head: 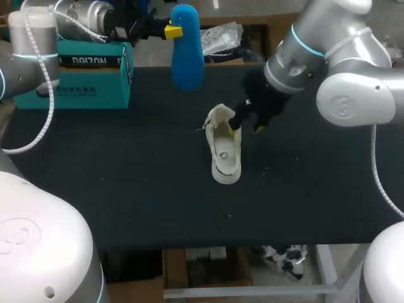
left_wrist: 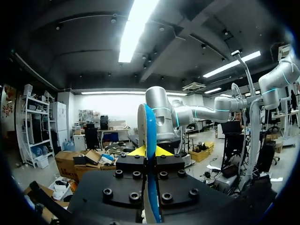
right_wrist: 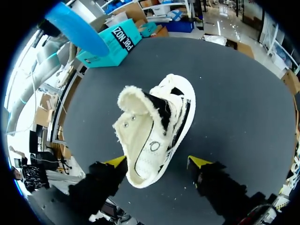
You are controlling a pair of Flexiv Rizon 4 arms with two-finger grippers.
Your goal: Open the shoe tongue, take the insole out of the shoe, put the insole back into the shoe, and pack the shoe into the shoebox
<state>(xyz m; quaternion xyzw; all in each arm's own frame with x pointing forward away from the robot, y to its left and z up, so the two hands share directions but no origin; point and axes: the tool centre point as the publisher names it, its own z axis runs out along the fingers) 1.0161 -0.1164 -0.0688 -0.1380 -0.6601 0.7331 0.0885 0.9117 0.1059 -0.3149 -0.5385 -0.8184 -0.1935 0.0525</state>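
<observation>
Left tool (left_wrist: pixel 149 151) clamps insole (head: pixel 187 47) aloft; right tool (right_wrist: pixel 173 162) gapes astride shoe (head: pixel 225 149). Next, probably: slide insole back in.

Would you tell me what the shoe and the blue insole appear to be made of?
The shoe looks like cream canvas, matte, with fuzzy, frayed edges. The insole seems to be smooth blue foam or rubber: evenly coloured, slightly shiny.

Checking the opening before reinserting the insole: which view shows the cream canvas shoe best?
Right wrist view: the cream canvas shoe fills it, opening plain, between the open fingers of the right gripper. Head view shows it small, from above; left wrist view misses it.
</observation>
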